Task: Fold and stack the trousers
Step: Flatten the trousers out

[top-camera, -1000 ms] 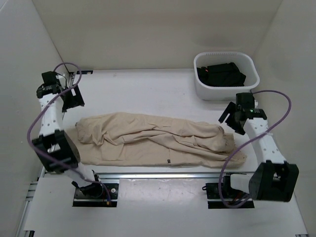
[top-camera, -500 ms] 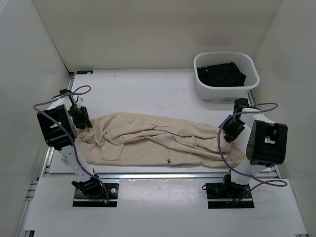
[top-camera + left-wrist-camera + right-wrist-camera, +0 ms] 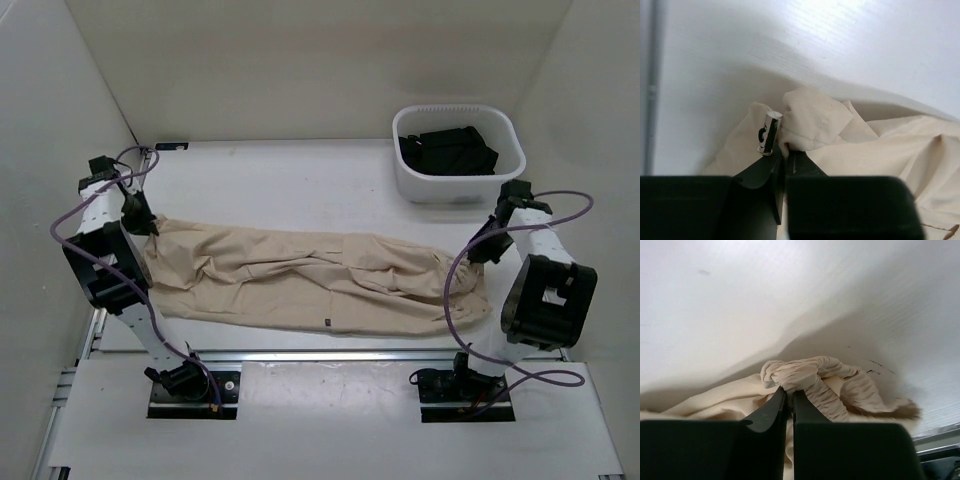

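Item: trousers [image 3: 310, 285], beige, one pair. They lie on the table [image 3: 300, 190], long axis running left to right between our arms. Our left gripper [image 3: 785, 152] pinches their left end; our right gripper [image 3: 789, 390] pinches their gathered right end.

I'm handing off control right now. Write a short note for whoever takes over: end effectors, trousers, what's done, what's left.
Left end effector: shut on the trousers, pinching a hemmed corner at their left end.
Right end effector: shut on the gathered edge at their right end.
Trousers: laid lengthwise across the table between the arms, wrinkled, not folded.
White bin at far right holds dark clothing.
Done: both ends gripped. Left: fold, then stack.
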`<state>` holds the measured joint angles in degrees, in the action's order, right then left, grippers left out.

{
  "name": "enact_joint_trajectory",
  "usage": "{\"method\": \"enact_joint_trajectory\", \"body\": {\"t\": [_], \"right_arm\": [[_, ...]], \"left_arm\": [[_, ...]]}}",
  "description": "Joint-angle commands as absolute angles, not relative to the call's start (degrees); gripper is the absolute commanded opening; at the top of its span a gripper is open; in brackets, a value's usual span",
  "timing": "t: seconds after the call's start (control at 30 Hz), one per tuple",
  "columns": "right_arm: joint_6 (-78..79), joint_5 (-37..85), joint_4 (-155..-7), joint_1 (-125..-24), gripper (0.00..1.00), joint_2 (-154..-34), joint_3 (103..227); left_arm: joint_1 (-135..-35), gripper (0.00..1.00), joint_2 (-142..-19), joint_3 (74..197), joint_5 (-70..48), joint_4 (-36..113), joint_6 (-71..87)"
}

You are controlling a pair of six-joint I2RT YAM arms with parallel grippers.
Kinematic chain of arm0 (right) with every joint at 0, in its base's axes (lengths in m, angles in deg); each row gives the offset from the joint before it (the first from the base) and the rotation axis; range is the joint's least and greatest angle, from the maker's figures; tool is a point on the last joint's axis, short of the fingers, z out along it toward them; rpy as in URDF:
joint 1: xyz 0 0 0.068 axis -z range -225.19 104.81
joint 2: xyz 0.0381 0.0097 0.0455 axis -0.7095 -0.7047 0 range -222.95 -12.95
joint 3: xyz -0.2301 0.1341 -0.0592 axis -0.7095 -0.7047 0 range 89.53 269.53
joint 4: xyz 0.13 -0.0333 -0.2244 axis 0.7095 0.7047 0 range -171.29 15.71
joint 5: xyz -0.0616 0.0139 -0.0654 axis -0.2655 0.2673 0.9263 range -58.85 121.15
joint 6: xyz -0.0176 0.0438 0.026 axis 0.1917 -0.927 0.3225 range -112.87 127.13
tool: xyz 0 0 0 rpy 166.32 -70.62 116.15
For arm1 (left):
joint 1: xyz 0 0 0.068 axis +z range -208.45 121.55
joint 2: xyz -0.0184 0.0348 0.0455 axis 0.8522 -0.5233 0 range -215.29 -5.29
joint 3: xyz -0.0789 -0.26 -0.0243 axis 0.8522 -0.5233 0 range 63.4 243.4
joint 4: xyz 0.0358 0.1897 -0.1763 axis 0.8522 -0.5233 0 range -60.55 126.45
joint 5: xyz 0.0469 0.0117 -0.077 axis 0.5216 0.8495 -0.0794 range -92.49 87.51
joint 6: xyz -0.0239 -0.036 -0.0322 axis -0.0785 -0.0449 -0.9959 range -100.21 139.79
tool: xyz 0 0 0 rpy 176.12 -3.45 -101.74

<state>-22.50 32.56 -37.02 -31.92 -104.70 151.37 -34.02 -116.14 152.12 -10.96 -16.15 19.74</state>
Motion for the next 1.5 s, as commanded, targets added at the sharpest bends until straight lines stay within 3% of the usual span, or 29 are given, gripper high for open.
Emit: {"method": "enact_joint_trajectory", "body": {"t": [0.0,0.1,0.13,0.27,0.3,0.37,0.4,0.57,0.63,1.03,1.13,1.17,1.3,1.33,1.47], "right_arm": [[-18.55,37.82,-33.48,-31.57,0.0,-98.39,157.72],[-17.22,37.31,-32.78,-31.57,0.0,-100.39,160.8],[-16.7,37.3,-32.25,-31.57,0.0,-101.36,161.59],[-16.16,34.58,-32.86,-31.57,0.0,-106.1,163.17],[-15.64,34.58,-33.47,-31.57,0.0,-106.64,163.18],[-15.64,33.96,-33.47,-31.57,0.0,-108.22,164.4],[-15.64,33.18,-33.47,-31.57,0.0,-108.83,164.41],[-15.11,32.56,-33.47,-31.57,0.0,-111.3,166.16],[-14.58,32.56,-33.47,-31.57,0.0,-111.3,166.17],[-14.58,32.56,-34.71,-32.1,0.0,-110.16,161.17],[-14.58,33.08,-34.71,-32.1,0.0,-110.16,161.16],[-14.58,33.08,-34.18,-32.1,0.0,-110.16,161.16],[-14.58,35.1,-32.87,-32.1,0.0,-108.58,162.3],[-14.58,35.1,-32.08,-32.1,0.0,-108.58,162.3],[-14.06,35.63,-28.91,-31.57,0.0,-106.56,163.8]], "left_arm": [[-33.66,0.2,-108.92,154.45,-7.14,-14.27,19.79],[-33.66,0.28,-109.17,154.98,-6.98,-14.26,19.79],[-33.66,0.35,-109.79,154.98,-6.97,-14.26,19.79],[-33.66,0.39,-115.4,155.76,-5.13,-14.26,19.79],[-33.66,0.44,-116.38,156.9,-5.64,-14.26,19.79],[-33.66,0.74,-118.66,158.75,-5.65,-14.96,19.79],[-34.27,0.79,-120.85,159.8,-6.26,-14.96,19.79],[-34.28,0.81,-124.12,167.8,-11.52,-18.47,19.79],[-35.84,0.89,-124.12,167.81,-13.64,-19.01,19.79],[-40.52,0.97,-139.32,178.79,-8.37,-17.95,19.79],[-41.74,0.87,-141.08,176.34,-8.37,-18.47,19.79],[-41.75,0.75,-141.08,174.16,-6.9,-19.35,19.79],[-41.75,0.41,-137.58,168.97,-6.35,-19.88,19.79],[-41.75,0.15,-136.78,168.95,-6.35,-19.88,19.79],[-41.75,0.14,-132.13,169.65,-6.1,-19.88,19.79]]}}
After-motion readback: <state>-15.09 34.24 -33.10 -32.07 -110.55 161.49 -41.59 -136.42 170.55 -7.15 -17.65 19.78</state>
